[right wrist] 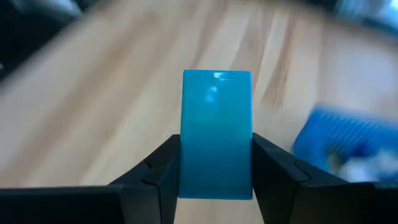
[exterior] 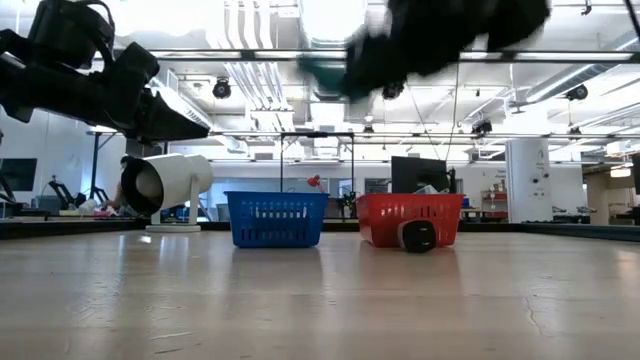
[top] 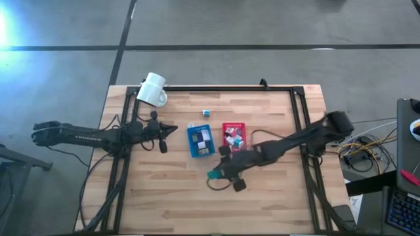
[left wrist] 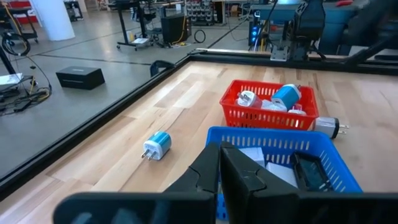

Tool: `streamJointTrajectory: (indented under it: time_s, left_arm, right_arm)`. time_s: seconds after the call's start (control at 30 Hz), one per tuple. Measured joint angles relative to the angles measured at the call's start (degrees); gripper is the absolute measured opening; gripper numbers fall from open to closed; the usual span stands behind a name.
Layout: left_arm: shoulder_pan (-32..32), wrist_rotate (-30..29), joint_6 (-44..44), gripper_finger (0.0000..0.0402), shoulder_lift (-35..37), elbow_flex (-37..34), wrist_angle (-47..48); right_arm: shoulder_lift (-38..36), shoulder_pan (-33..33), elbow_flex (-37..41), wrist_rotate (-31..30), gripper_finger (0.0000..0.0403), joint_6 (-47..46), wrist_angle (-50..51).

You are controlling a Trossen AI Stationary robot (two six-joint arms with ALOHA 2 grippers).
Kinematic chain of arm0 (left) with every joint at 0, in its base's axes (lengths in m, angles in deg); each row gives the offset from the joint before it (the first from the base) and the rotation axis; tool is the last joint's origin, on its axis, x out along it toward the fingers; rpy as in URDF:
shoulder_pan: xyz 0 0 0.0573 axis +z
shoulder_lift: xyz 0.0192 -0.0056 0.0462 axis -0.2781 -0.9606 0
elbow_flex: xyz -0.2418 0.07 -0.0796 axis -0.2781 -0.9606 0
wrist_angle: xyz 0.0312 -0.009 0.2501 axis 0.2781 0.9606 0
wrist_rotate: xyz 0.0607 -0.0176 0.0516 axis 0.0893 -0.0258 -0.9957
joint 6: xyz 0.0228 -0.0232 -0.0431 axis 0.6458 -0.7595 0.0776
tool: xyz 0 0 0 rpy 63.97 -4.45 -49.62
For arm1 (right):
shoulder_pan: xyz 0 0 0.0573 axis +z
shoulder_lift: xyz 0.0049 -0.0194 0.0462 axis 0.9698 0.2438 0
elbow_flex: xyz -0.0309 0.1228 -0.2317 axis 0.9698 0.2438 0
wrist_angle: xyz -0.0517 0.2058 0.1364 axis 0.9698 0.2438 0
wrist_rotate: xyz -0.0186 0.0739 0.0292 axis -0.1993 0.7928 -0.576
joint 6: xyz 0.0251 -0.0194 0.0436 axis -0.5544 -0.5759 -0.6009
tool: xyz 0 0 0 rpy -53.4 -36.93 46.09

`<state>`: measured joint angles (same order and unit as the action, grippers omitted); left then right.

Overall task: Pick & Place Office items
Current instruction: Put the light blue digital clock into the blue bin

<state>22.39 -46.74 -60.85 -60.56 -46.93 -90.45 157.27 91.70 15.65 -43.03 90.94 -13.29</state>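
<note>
I work in a big lab hall: concrete floor (top: 262, 26), ceiling pipes (exterior: 250, 80), equipment racks (left wrist: 193, 9), cables (left wrist: 18, 93).

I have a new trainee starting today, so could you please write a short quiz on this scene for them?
1. True or false: the right claw grips a teal block.
2. Which basket lies nearer the white mug: A) blue basket B) red basket?
3. Fill in: the lone blue and white plug rests on the ____, outside both baskets.

Key: 1 true; 2 A; 3 table.
</note>
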Motion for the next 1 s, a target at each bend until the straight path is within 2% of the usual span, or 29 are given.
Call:
streamJointTrajectory:
  time_s: [0.13,0.43,0.57,0.8,1.0]
  left_arm:
    - [0.0,-0.4,0.0,0.002,-0.1,0.1,0.0]
    - [0.0,-1.2,0.7,0.002,-0.1,0.1,0.0]
    - [0.0,-1.2,0.7,0.0019,-0.1,0.1,-0.1]
    - [0.0,-1.2,0.9,0.0017,-0.1,0.1,-1.2]
    - [0.0,-1.2,1.1,0.0016,-0.1,0.1,-1.3]
  right_arm:
    - [-10.2,-0.3,5.0,-3.8,0.0146,2.6,-10.7]
    - [-31.8,-0.3,26.5,-9.9,0.0146,-1.4,-27.0]
    - [-41.4,-0.4,34.5,-13.2,0.0146,-2.4,-30.2]
    - [-57.6,-0.3,44.9,-13.4,0.0146,-1.2,-32.1]
    - [-66.3,-0.4,49.6,-17.5,0.0146,0.1,-32.1]
